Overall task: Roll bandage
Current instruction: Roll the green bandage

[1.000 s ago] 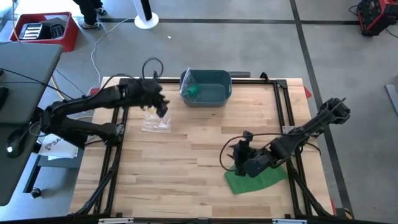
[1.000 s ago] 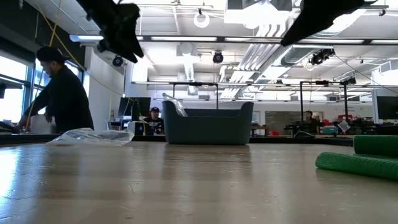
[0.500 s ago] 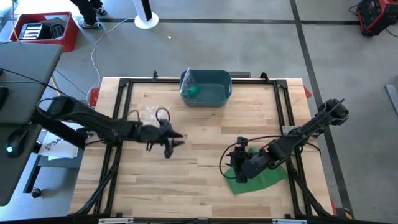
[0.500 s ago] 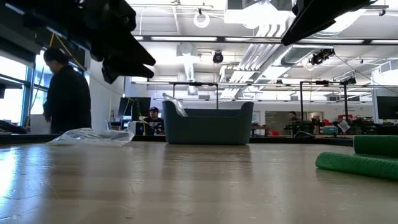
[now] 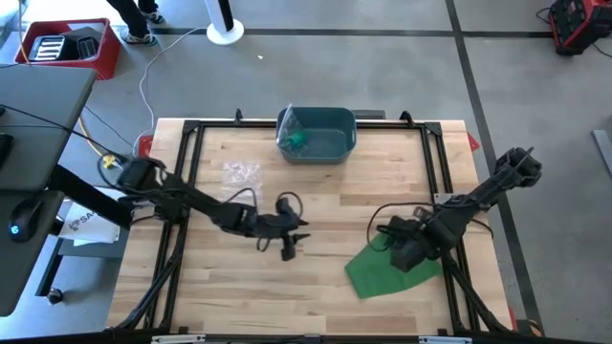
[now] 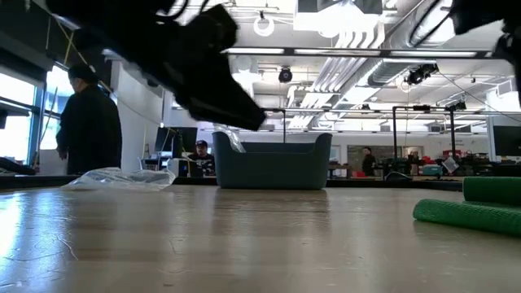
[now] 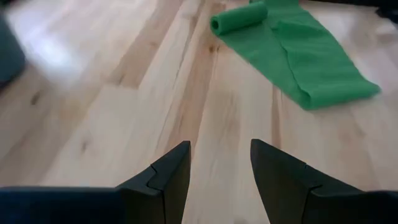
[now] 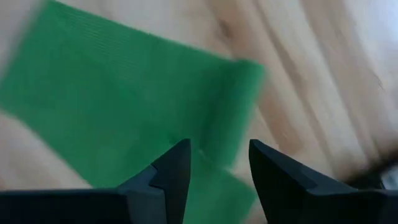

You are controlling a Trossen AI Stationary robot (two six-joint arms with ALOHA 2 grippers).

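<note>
A green bandage [image 5: 382,275] lies spread flat on the wooden table at the near right, with one end rolled into a small tube [image 7: 239,18]. My right gripper [image 8: 216,167] hovers open just above it, pointing steeply down, with green cloth [image 8: 118,106] under its fingers. My left gripper [image 5: 295,237] is open over bare wood at the table's middle. It points toward the bandage [image 7: 311,62] and stands well short of it [image 7: 216,168]. In the low view the bandage [image 6: 468,216] rests on the table at the right.
A dark blue-grey bin [image 5: 317,134] with something green inside [image 5: 298,140] stands at the far edge, middle. A clear plastic bag [image 5: 241,172] lies at the far left. Black frame rails [image 5: 440,172] run along the table's sides. A person [image 6: 85,130] stands beyond the table.
My left gripper has swung from above the plastic bag at the far left down and across to the table's middle, toward the bandage, and has come down low over the wood. My right gripper has shifted a little toward the right edge and tipped downward over the bandage.
</note>
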